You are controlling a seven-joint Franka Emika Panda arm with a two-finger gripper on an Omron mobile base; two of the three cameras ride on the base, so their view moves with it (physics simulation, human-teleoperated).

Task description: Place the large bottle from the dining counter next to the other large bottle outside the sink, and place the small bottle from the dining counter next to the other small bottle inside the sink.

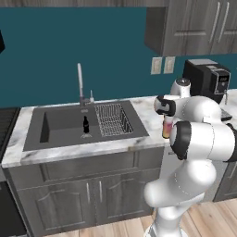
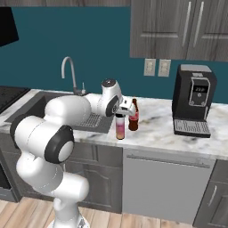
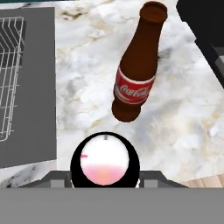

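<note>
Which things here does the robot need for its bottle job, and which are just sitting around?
For the job:
- pink bottle, in the hand
- brown cola bottle, on the counter
- small dark bottle, in the sink

Just there:
- coffee machine
- faucet
- wire rack

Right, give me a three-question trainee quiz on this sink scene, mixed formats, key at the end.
1. True or false: the gripper is closed on the pink-filled bottle.
2. Where does the cola bottle stand? A) in the sink basin B) on the marble counter right of the sink C) in the wire rack
3. Fill in: the small dark bottle stands upright inside the ____.

Key: 1 true; 2 B; 3 sink.
</note>
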